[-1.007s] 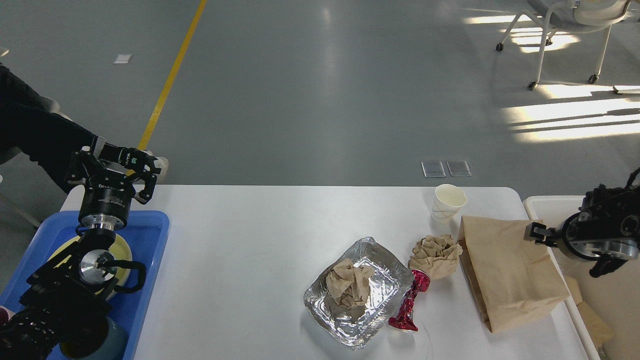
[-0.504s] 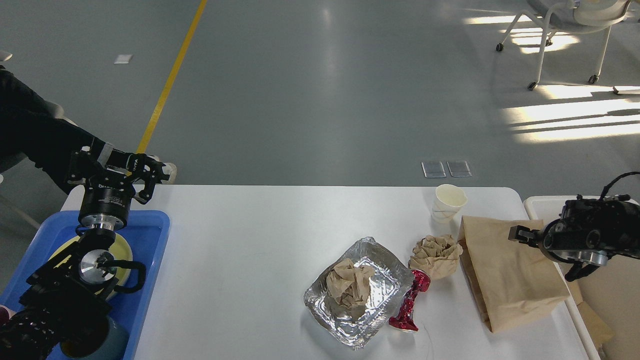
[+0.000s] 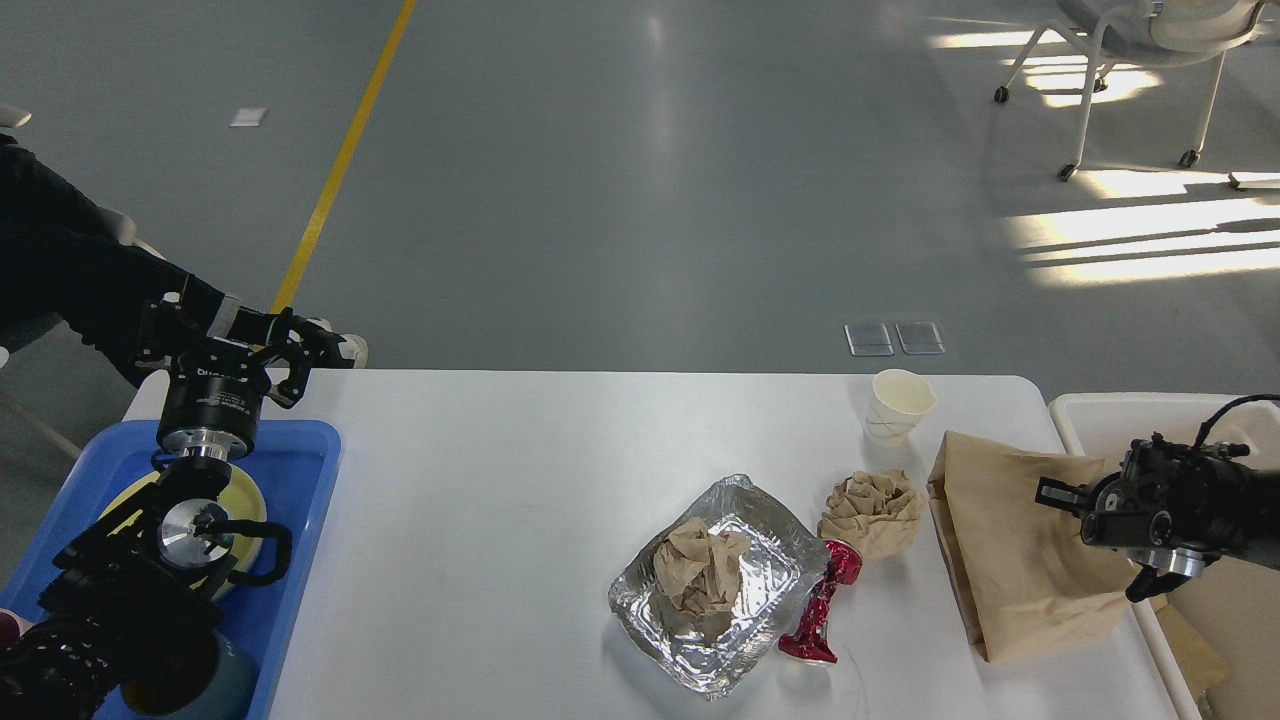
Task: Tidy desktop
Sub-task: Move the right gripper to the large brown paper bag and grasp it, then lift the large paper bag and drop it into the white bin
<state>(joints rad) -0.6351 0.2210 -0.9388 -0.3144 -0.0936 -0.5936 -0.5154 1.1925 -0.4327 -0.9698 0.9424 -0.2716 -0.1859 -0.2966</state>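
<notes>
The white desktop (image 3: pixel 500 500) bears a foil tray (image 3: pixel 770 545) with a crumpled brown paper (image 3: pixel 700 572) in it. Beside it lie a crushed red wrapper (image 3: pixel 822 605), a second crumpled brown paper (image 3: pixel 872 512), a white paper cup (image 3: pixel 900 405) and a flat brown paper bag (image 3: pixel 1010 560). My left gripper (image 3: pixel 305 362) is open and empty above the desktop's far left corner. My right gripper (image 3: pixel 1058 495) is low over the bag's right side, dark and end-on. I cannot tell whether it touches or holds the bag.
A blue tray (image 3: pixel 300 470) at the left edge holds a yellow plate (image 3: pixel 245 500) and a teal mug (image 3: pixel 222 685), partly hidden by my left arm. A cream-white bin (image 3: pixel 1100 412) stands off the right edge. A wheeled chair (image 3: pixel 1140 60) stands far back right.
My right gripper has moved down and left over the paper bag. The bag has shifted slightly right and turned. My left gripper's fingers have stayed still.
</notes>
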